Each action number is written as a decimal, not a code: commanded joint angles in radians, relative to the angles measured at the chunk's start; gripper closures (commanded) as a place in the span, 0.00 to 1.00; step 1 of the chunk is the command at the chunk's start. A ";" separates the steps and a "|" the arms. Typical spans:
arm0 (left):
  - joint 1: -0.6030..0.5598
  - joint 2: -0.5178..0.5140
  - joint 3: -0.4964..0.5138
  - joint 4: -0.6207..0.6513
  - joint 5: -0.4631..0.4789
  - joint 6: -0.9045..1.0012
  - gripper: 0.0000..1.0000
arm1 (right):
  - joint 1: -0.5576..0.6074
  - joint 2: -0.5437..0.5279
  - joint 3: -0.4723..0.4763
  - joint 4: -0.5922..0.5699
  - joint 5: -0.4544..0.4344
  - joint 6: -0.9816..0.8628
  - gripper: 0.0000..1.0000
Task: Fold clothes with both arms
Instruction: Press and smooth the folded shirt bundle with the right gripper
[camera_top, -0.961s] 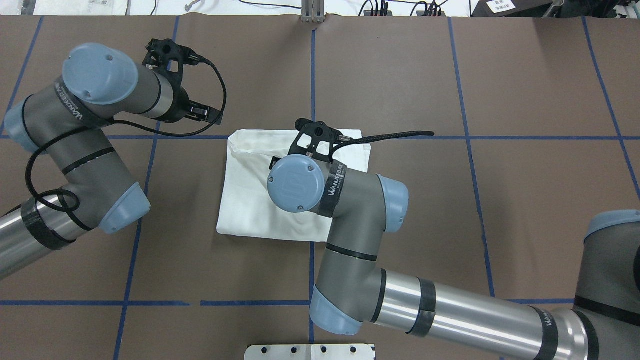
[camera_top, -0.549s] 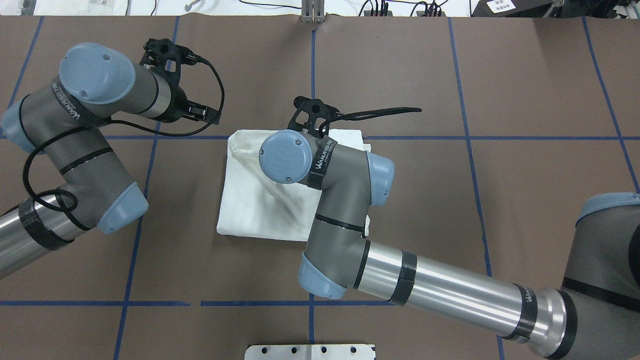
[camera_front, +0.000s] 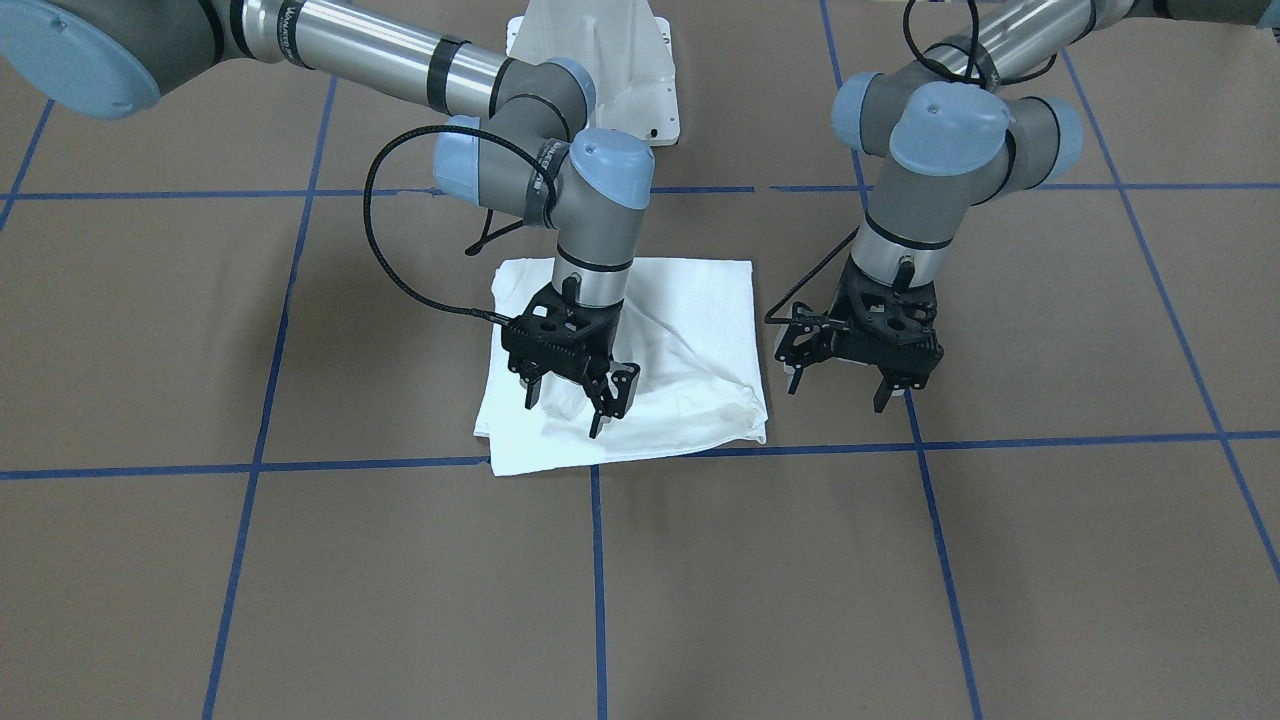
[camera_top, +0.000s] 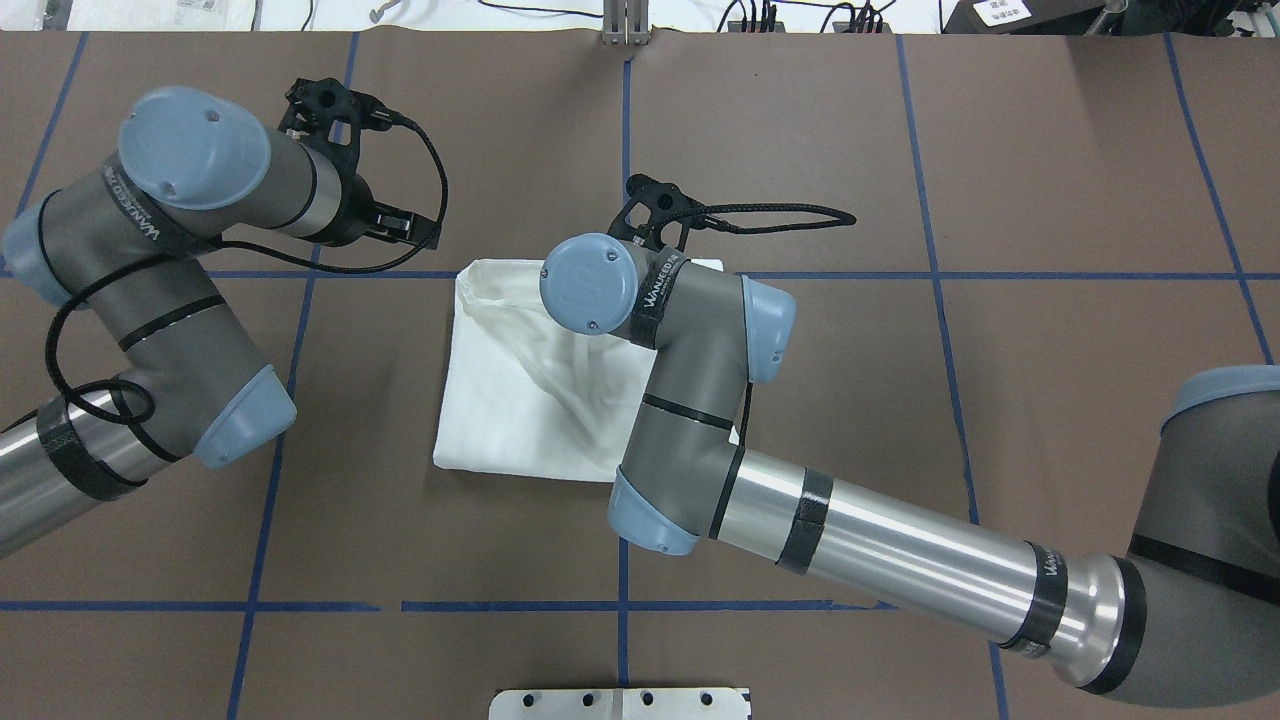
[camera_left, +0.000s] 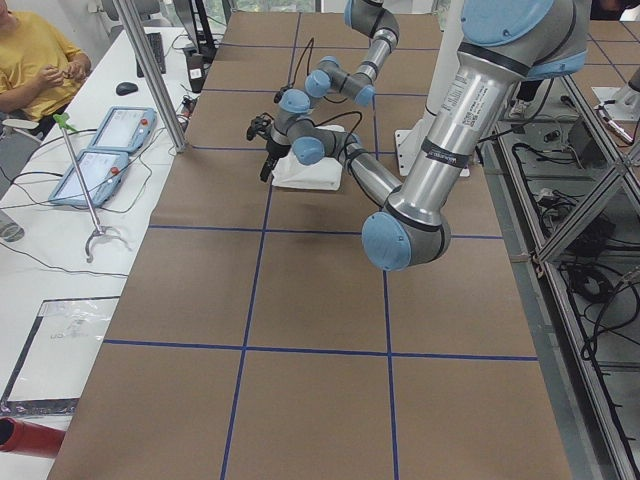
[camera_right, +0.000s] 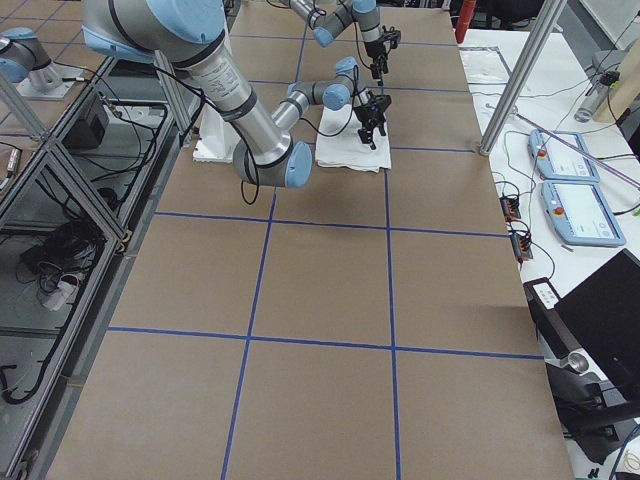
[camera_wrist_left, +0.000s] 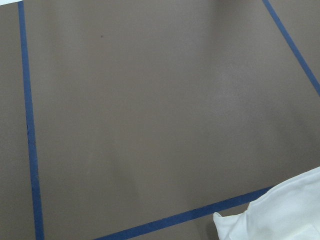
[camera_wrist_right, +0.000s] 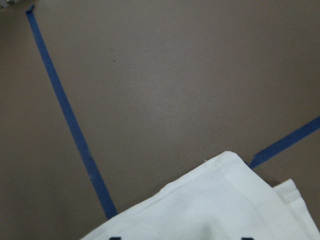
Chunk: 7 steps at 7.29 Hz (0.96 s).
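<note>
The white T-shirt (camera_front: 690, 330) lies folded into a rough rectangle at the table's middle, with a diagonal crease across it (camera_top: 500, 400). My right gripper (camera_front: 566, 408) stands open over the shirt's far part, fingertips at or just above the cloth, holding nothing. In the overhead view its own wrist hides it. My left gripper (camera_front: 838, 393) is open and empty, well above the bare table just beside the shirt's far left corner. The left wrist view shows a shirt corner (camera_wrist_left: 280, 215). The right wrist view shows a shirt corner (camera_wrist_right: 225, 200) with the tips of my gripper's dark fingers at the bottom edge.
Blue tape lines (camera_top: 940, 275) grid the brown table. The white pedestal base (camera_front: 590, 60) stands at the robot's side. Past the table's far edge, two teach pendants (camera_left: 100, 150), an upright post (camera_left: 150, 70) and a seated person (camera_left: 30, 60).
My right wrist has moved over the shirt towards its far edge and turned, and more of the diagonal crease in the cloth now shows. My left arm has hardly moved.
</note>
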 joint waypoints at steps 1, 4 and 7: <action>0.000 0.001 0.000 0.000 0.000 -0.002 0.00 | -0.002 -0.001 -0.020 -0.009 0.028 0.021 0.33; 0.000 0.001 0.000 0.000 0.000 -0.003 0.00 | -0.002 0.001 -0.022 -0.035 0.055 0.017 1.00; 0.002 0.001 0.000 0.000 0.000 -0.017 0.00 | 0.011 0.008 0.001 -0.107 0.055 0.006 1.00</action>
